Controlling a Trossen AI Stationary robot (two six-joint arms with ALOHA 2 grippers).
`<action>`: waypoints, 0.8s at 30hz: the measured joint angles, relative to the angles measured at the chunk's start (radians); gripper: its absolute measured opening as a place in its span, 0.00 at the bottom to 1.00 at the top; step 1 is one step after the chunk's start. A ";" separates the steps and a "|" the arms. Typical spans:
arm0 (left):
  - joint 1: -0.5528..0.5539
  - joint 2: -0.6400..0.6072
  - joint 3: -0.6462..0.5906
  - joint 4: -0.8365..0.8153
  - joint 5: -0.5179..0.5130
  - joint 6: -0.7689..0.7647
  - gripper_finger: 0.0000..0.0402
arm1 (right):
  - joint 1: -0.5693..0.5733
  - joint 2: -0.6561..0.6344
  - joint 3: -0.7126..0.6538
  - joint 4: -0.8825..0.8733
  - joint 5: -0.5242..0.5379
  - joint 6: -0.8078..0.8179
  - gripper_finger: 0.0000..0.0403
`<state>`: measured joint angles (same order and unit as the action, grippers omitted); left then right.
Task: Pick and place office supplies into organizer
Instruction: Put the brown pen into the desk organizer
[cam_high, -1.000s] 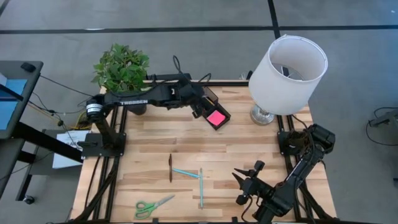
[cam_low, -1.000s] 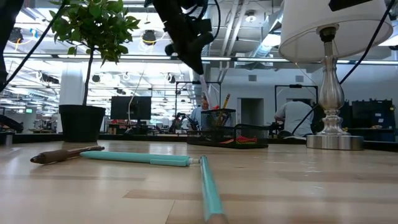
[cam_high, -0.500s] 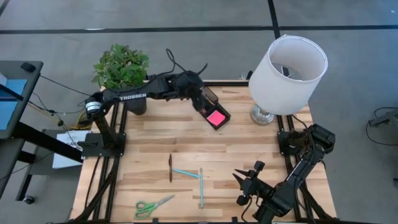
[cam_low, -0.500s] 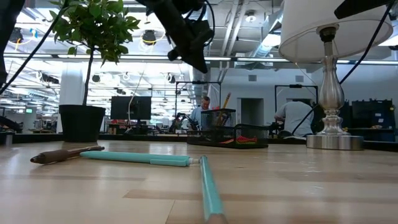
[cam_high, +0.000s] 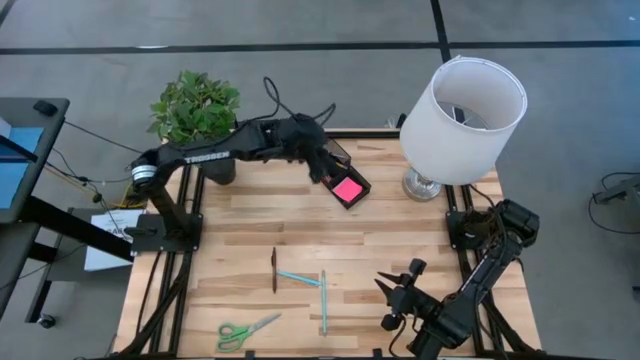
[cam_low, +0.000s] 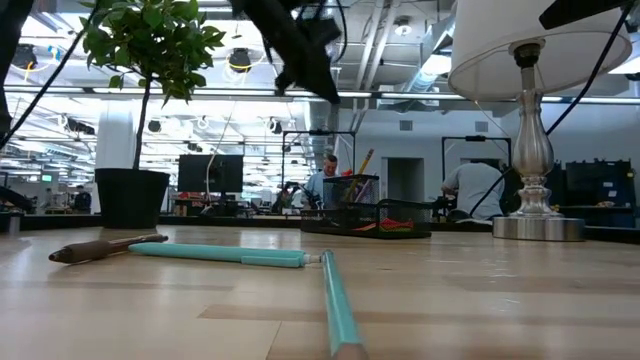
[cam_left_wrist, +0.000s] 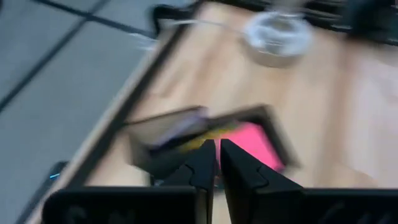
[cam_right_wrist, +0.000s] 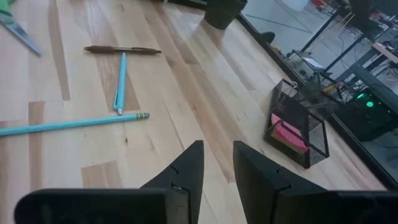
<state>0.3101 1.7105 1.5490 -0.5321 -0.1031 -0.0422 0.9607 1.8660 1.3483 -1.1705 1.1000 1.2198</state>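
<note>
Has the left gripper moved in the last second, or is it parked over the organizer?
Yes. In the high view the left gripper has shifted only slightly, and is still above the organizer. Its fingers are nearly shut and empty.

Even, bright overhead light falls on my pale wooden table (cam_high: 400, 240), with only soft, short shadows. The view from above is sharp throughout. At table height, rows of ceiling lights glare in the room behind, and the near end of the teal pencil (cam_low: 337, 310) goes soft. My left wrist view is heavily smeared with motion blur; the black mesh organizer (cam_left_wrist: 168, 134) is streaked. My right wrist view is clear, brightly lit.
</note>
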 joint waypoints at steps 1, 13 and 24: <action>-0.019 -0.017 0.000 -0.025 0.024 0.001 0.04 | 0.000 0.000 0.000 -0.002 0.000 0.000 0.20; -0.537 -0.323 0.000 -0.288 -0.378 -0.077 0.00 | 0.001 0.000 0.000 -0.010 0.078 -0.001 0.20; -1.040 -0.238 -0.212 -0.450 -0.893 -0.759 0.01 | 0.047 0.000 0.000 0.042 0.234 -0.045 0.20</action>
<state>-0.7295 1.4730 1.3367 -0.9826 -0.9960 -0.8012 1.0077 1.8660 1.3479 -1.1283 1.3338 1.1749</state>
